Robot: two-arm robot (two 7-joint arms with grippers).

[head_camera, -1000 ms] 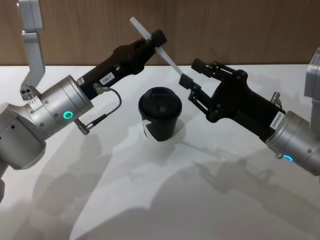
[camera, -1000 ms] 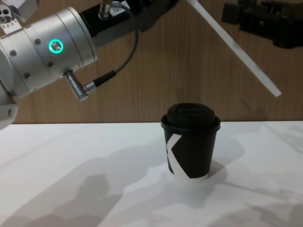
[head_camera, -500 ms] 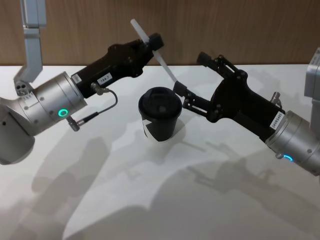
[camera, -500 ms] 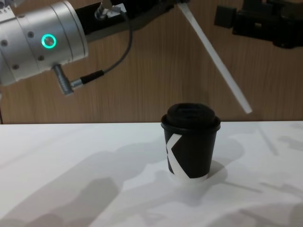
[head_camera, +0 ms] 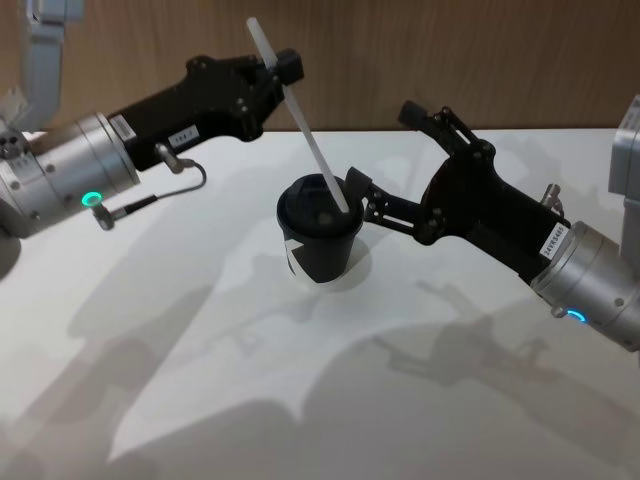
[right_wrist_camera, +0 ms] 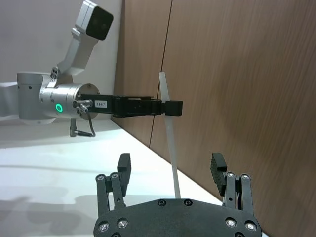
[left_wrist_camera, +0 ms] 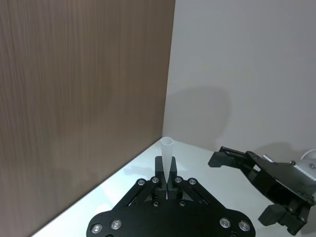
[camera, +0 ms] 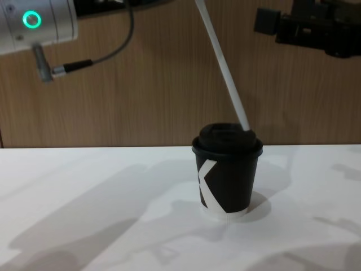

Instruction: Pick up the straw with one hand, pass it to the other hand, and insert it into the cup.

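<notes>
— Two grippers are up over the table (head_camera: 200,380), and the left gripper (head_camera: 283,70) has the straw (head_camera: 303,125), fingers pinched tight on it near its upper end!
— Where's it sitting?
— High, far and left of the cup (head_camera: 322,250). The straw slants down and rightward, lower tip right at the lid (camera: 227,138), on its right side.
— Is it in?
— Hard to call. The tip meets the lid top, but I can't tell whether it's through a hole.
— And the right gripper (head_camera: 383,146)?
— Spread wide, holding nothing, hovering high to the right of the cup, not touching the straw. The cup stands upright mid-table, white K mark facing near.
</notes>
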